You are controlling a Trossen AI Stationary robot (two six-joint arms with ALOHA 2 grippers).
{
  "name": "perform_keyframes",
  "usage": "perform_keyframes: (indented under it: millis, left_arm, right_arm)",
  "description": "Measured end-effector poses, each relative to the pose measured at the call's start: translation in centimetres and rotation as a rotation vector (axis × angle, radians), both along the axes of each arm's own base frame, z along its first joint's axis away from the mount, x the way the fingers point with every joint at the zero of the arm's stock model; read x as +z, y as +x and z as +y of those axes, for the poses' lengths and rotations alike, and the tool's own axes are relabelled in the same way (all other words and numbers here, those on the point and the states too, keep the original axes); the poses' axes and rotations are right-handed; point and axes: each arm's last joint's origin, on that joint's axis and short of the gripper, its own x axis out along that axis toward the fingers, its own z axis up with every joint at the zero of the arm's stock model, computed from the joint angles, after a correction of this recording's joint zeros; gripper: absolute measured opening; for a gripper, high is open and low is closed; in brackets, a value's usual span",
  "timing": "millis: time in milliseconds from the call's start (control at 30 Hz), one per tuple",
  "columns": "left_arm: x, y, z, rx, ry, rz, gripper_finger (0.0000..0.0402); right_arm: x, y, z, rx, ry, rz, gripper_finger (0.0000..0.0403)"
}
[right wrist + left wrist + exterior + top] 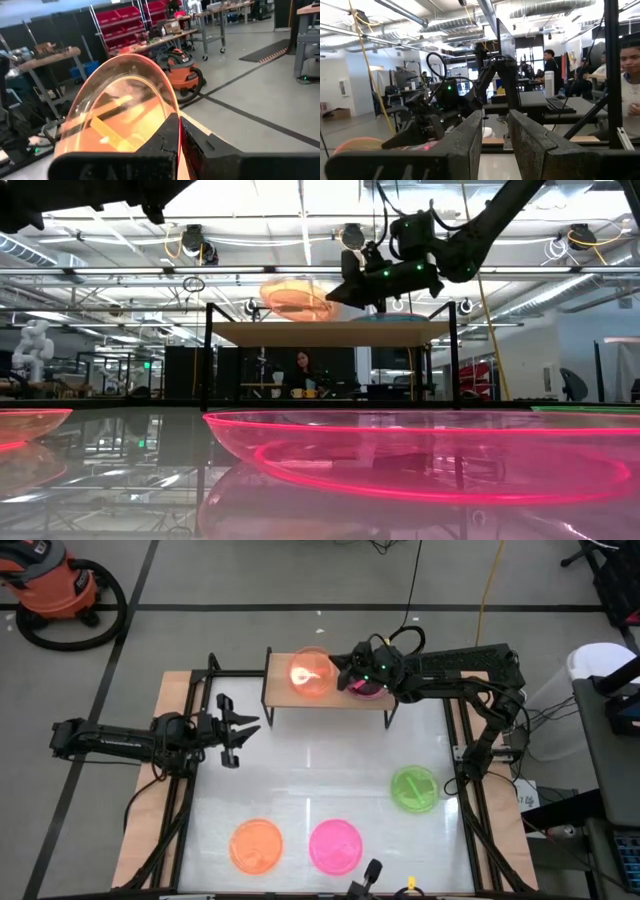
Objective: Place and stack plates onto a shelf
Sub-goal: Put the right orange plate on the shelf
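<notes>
Orange plate (309, 672) – tilted above the shelf (280, 693) at 12 o'clock, rim pinched in the right pincer (340, 669) | pink plate (364, 690) on shelf under that arm | worktop (320, 770): green plate (414, 788) at 4, pink plate (335, 845) and orange plate (256, 845) at 6 | left pincer (243, 731) at 9 – fingers apart, empty

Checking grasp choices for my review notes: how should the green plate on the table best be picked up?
Grip the green plate by its thin raised rim, one finger inside and one outside. It lies flat, too wide to span. Probably come from above at its edge nearest the right arm's base; the right gripper is now over the shelf.
</notes>
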Motion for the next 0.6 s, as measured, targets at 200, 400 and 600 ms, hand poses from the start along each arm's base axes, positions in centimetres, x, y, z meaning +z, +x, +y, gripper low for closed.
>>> perform_keyframes:
  millis: [200,400,600]
  left_arm:
    - [-0.2,0.3,0.1,0.015,-0.034,0.01,0.0104]
    - [-0.7,0.9,0.1,0.017,-0.066,0.046,0.0104]
    - [-1.1,1.4,0.1,0.018,-0.069,0.066,0.0104]
  right_arm:
    - [-0.5,-0.1,0.0,-0.019,-0.012,0.059,0.0]
    - [-0.5,-0.1,0.0,-0.02,-0.013,0.065,0.0]
    - [-0.5,-0.1,0.0,-0.019,-0.031,0.075,0.0003]
